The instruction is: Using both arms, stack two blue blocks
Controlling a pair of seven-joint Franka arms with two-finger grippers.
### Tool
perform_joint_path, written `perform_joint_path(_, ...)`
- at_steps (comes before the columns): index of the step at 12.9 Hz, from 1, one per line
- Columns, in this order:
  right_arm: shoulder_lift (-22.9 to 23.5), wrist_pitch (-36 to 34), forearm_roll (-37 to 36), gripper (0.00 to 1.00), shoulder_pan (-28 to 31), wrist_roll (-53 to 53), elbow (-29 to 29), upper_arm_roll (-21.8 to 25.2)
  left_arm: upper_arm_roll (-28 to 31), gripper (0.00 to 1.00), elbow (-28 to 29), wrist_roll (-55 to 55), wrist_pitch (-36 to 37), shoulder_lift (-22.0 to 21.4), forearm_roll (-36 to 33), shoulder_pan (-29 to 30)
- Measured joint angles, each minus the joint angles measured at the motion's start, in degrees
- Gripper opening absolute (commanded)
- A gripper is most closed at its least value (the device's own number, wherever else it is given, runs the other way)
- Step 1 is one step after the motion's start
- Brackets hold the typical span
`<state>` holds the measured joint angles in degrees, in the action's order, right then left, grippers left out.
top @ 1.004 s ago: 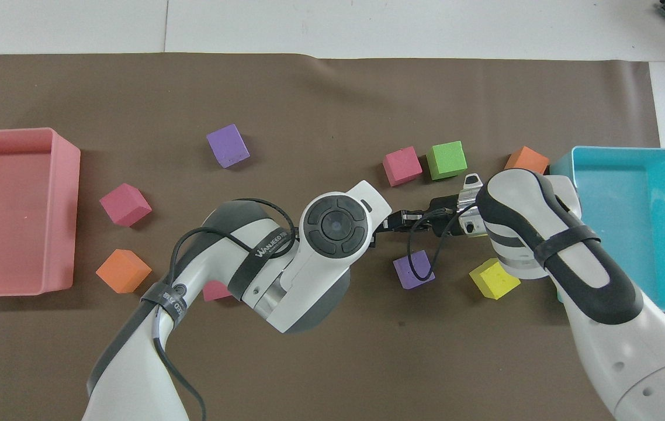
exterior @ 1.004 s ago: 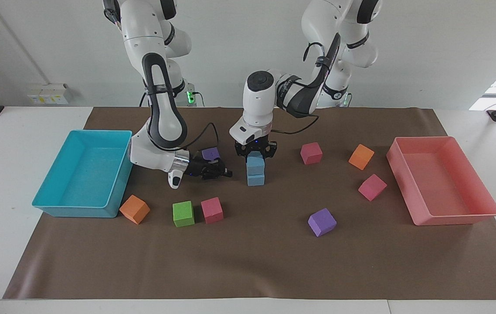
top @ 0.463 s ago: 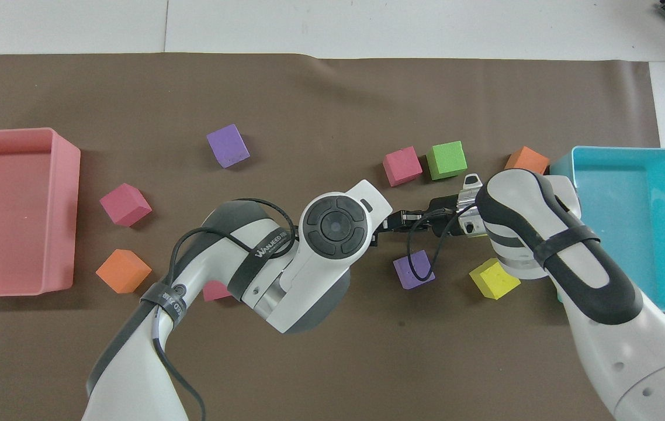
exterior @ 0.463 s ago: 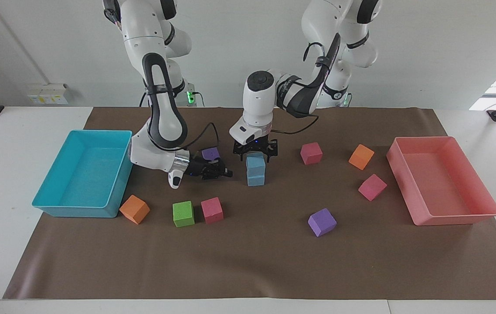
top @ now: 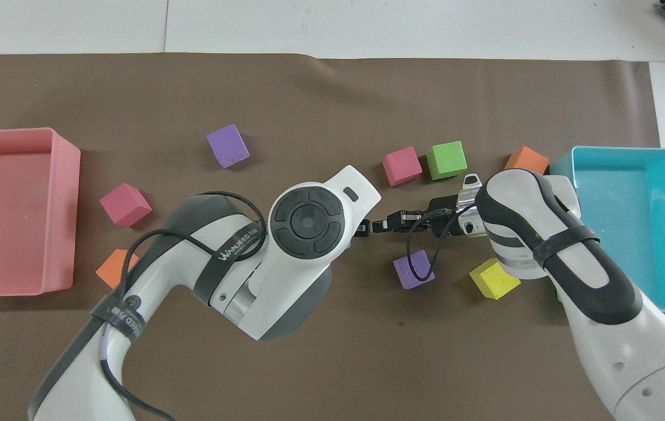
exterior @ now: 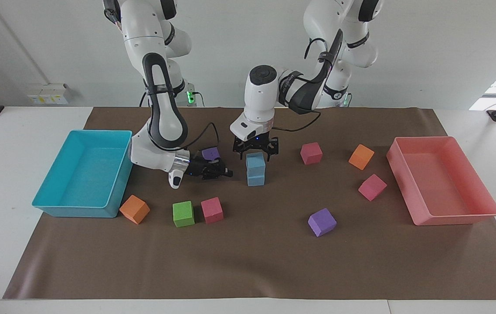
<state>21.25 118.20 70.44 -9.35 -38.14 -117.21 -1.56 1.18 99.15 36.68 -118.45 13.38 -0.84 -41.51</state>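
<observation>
Two blue blocks (exterior: 255,169) now sit stacked on the desk; left pincer (exterior: 255,150) has let go, spread wide, lifting just above them. Right pincer (exterior: 225,170) waits beside, its fingers shut. Basically done.

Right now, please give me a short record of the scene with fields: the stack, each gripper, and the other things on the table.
stack: upper blue block sits on lower blue block, on the brown mat
left gripper: open, directly over the stack, fingers apart at the upper block's top
right gripper: low over the mat beside the stack, toward the right arm's end
trays: turquoise tray at the right arm's end, pink tray at the left arm's end
loose cubes: green cube and others, scattered
</observation>
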Motion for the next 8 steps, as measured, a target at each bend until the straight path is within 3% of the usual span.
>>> perform_joint_path(3, -0.86, 0.02, 0.00, 0.00, 0.02, 0.00, 0.62, 0.13, 0.21, 1.00, 0.40, -4.35, 4.06, -4.08, -0.06, 5.09)
perform_joint_path(4, -1.44, 0.04, -0.44, 0.04, 0.03, 0.12, 0.93, 0.24, 0.31, 1.00, 0.59, -7.05, 4.49, -5.18, -0.08, 7.52)
perform_joint_path(5, -1.95, 0.05, -1.98, 0.21, 0.07, 0.90, 1.53, 0.42, 0.44, 1.00, 0.71, -10.08, 4.75, -6.17, -0.08, 10.11)
perform_joint_path(6, -2.29, 0.06, -4.53, 0.56, 0.16, 2.53, 2.42, 0.57, 0.54, 1.00, 0.79, -13.05, 5.35, -7.21, -0.08, 12.48)
perform_joint_path(7, -2.65, 0.07, -7.74, 1.00, 0.25, 4.89, 3.51, 0.63, 0.63, 1.00, 0.78, -16.11, 6.42, -8.38, -0.09, 14.85)
perform_joint_path(8, -3.26, 0.07, -11.61, 1.00, 0.26, 8.24, 4.69, 0.63, 0.72, 1.00, 0.78, -18.93, 8.10, -9.79, -0.09, 17.15)
